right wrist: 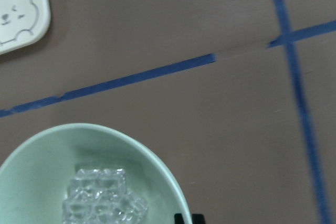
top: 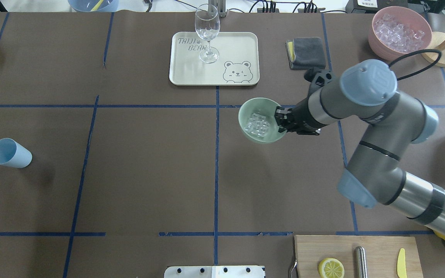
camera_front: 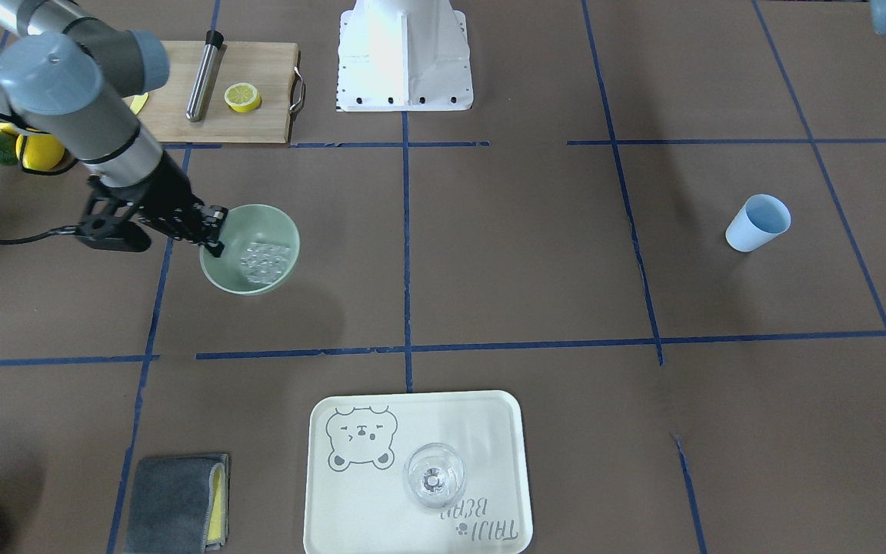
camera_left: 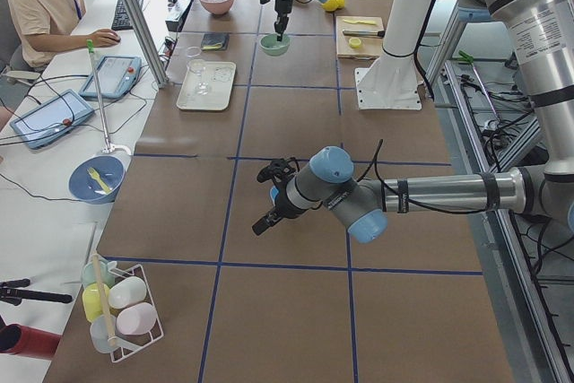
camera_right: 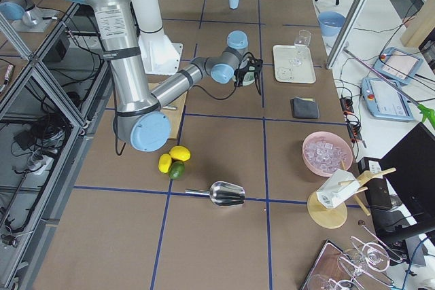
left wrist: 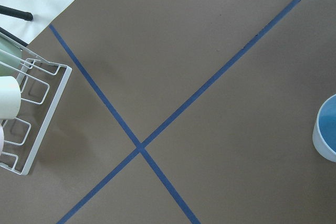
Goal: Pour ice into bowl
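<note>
The pale mint-green bowl (camera_front: 287, 231) (top: 245, 112) holds a clump of clear ice cubes (camera_front: 264, 261) (top: 257, 124) (right wrist: 102, 198). My right gripper (camera_front: 216, 231) (top: 280, 117) is shut on the bowl's rim on its right-arm side. The bowl is lifted off the table. The light blue cup (camera_front: 757, 223) (top: 10, 153) stands upright, empty, far off on the left-arm side. My left gripper (camera_left: 269, 213) hovers near the cup; it is open.
A pink container (top: 379, 36) of ice stands at the far right corner. A cream tray (top: 242, 42) with a wine glass (top: 207, 31) and a grey cloth (top: 305, 52) lie beyond the bowl. A cutting board (top: 381, 243) with a lemon half (top: 331, 267) lies near the base.
</note>
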{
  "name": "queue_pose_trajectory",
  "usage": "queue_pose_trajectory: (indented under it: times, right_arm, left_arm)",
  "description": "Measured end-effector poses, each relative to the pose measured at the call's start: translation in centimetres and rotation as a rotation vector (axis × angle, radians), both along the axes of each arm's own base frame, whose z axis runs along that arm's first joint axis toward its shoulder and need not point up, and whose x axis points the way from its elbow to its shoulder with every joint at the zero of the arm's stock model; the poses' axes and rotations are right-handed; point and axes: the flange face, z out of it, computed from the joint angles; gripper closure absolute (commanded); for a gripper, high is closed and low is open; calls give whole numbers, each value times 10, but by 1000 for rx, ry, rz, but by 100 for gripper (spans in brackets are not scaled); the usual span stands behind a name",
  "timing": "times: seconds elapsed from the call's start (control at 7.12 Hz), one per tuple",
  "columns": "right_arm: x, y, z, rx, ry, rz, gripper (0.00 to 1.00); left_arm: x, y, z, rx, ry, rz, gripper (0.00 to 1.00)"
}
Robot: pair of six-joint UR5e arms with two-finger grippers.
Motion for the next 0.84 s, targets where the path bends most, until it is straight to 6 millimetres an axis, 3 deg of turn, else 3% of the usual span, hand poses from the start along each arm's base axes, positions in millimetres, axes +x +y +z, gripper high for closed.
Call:
queue_pose_trajectory:
  times: [0.28, 0.42, 0.56, 0.84]
  right_arm:
    - [99, 5, 84, 36, 58, -81, 100]
    - [126, 14, 115, 39, 87, -103, 100]
    - [132, 19, 130, 34, 102, -118, 100]
    - [109, 21, 146, 27, 122, -168, 100]
  left_arm:
    - [-2, 1, -1, -1, 4, -3, 0]
    - [-3, 1, -1, -1, 5, -6, 0]
    - [-4, 2, -2, -1, 6, -9, 0]
    - [-6, 3, -3, -1, 7, -15, 0]
